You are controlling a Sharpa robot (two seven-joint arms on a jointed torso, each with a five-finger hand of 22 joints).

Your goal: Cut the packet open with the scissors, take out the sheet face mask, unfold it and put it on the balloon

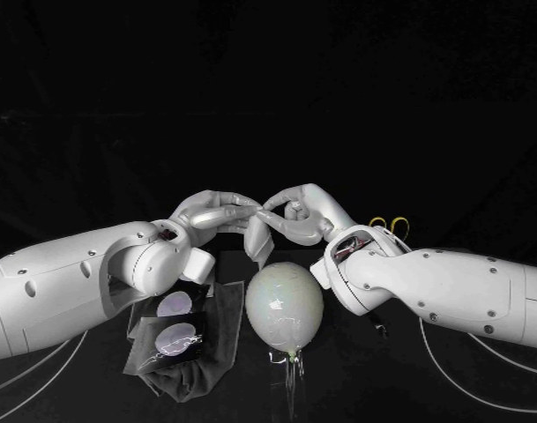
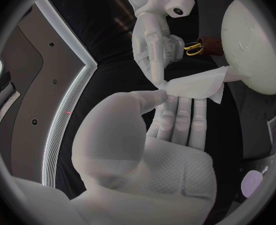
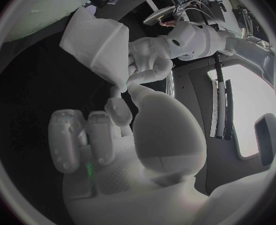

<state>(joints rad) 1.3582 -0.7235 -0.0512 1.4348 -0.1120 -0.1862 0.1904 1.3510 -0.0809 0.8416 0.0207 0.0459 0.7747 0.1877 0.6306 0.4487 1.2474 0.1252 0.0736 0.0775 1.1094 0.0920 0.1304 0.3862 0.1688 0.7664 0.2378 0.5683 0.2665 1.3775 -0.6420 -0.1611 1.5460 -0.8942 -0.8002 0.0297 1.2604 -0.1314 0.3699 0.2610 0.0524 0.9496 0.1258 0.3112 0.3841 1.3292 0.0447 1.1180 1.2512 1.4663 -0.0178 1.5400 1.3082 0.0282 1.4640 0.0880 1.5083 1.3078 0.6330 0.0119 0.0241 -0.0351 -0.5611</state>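
Note:
Above the table's middle both hands meet and pinch the folded white sheet face mask (image 1: 258, 240), which hangs down between them. My left hand (image 1: 215, 211) grips it from the left, my right hand (image 1: 296, 211) from the right. The pale, egg-shaped balloon (image 1: 284, 304) lies on the table just below the mask. In the left wrist view the mask (image 2: 197, 85) sits at my left hand's fingertips (image 2: 175, 110), with the right hand (image 2: 153, 40) on it and the balloon (image 2: 253, 45) beside it. The right wrist view shows the mask (image 3: 97, 45) pinched by both the right hand (image 3: 131, 125) and the left hand (image 3: 157, 60).
The cut dark packet (image 1: 179, 333), with round lilac marks, lies on the table to the balloon's left, under my left forearm. The scissors' yellow handles (image 1: 389, 224) stick up behind my right wrist; they also lie beyond the right hand as scissors (image 2: 193, 47). White cables trail by both arms.

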